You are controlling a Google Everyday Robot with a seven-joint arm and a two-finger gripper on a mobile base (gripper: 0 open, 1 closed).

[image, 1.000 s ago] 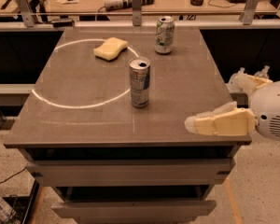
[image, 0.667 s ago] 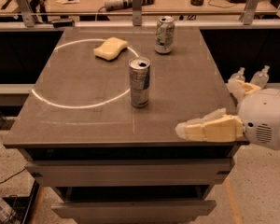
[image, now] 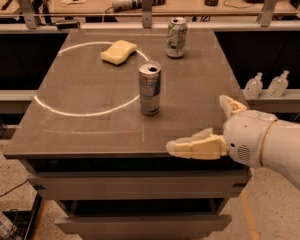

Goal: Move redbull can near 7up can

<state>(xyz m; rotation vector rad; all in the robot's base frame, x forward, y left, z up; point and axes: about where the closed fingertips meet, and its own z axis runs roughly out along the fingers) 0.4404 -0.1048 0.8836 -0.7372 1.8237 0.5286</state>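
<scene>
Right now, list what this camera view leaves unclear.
In the camera view:
Redbull can: lettering blurred, far face hidden by the can itself.
7up can: markings too blurred to read.
Gripper, open by the near corner of the table: arm cut off at the picture's edge.

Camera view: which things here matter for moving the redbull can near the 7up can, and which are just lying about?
In the job:
redbull can, middle of the table
7up can, near the far edge
pincer, open, at the near right corner

Lying about:
yellow sponge, left of the 7up can
small bottles, on the ledge to the right
</scene>
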